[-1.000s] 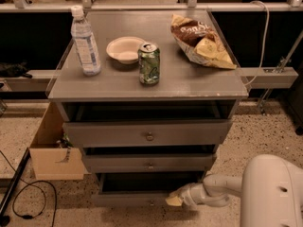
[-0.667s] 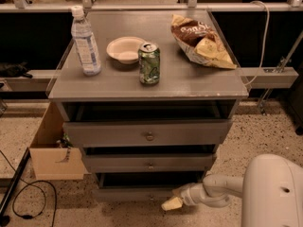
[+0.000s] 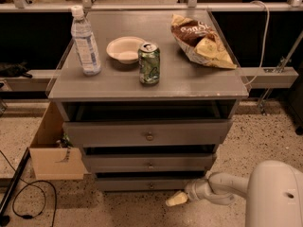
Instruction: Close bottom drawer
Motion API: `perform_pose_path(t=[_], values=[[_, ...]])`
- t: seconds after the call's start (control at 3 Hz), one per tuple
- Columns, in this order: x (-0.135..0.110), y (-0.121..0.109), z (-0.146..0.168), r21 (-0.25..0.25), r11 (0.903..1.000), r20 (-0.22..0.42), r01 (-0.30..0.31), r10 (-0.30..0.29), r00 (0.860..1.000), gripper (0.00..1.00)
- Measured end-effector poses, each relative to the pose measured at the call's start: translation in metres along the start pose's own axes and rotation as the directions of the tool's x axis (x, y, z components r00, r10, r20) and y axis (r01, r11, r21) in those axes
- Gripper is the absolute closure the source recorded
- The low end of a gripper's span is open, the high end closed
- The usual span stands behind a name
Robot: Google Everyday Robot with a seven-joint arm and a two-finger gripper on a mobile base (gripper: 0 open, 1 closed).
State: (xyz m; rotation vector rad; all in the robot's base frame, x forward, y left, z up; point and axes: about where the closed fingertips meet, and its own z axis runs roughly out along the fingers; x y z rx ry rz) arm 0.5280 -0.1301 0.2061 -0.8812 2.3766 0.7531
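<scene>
The bottom drawer (image 3: pixel 142 184) is the slimmest grey front panel at the foot of the grey cabinet, with a small round knob (image 3: pixel 151 185). Its front sits set back under the middle drawer (image 3: pixel 150 162), with a thin dark gap above it. The top drawer (image 3: pixel 147 133) is the widest and stands out furthest. My gripper (image 3: pixel 176 199) reaches in from the lower right on a white arm. Its pale tip hangs just below and in front of the bottom drawer's right half, near the floor.
On the cabinet top (image 3: pixel 199 82) stand a water bottle (image 3: pixel 85 41), a white bowl (image 3: pixel 125 49), a green can (image 3: pixel 149 63) and a chip bag (image 3: pixel 201 41). An open cardboard box (image 3: pixel 52 150) sits at the left. A black cable (image 3: pixel 28 197) lies on the speckled floor.
My gripper has moved a little, almost level, at the bottom drawer front. The dark opening of the bottom drawer has shrunk to a thin gap as the drawer went in.
</scene>
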Motion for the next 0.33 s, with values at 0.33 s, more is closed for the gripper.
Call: perform_pose_path(t=[0.33], values=[[0.0000, 0.0000, 0.0000, 0.000, 1.0000, 0.000, 0.000, 0.000, 1.000, 0.00]])
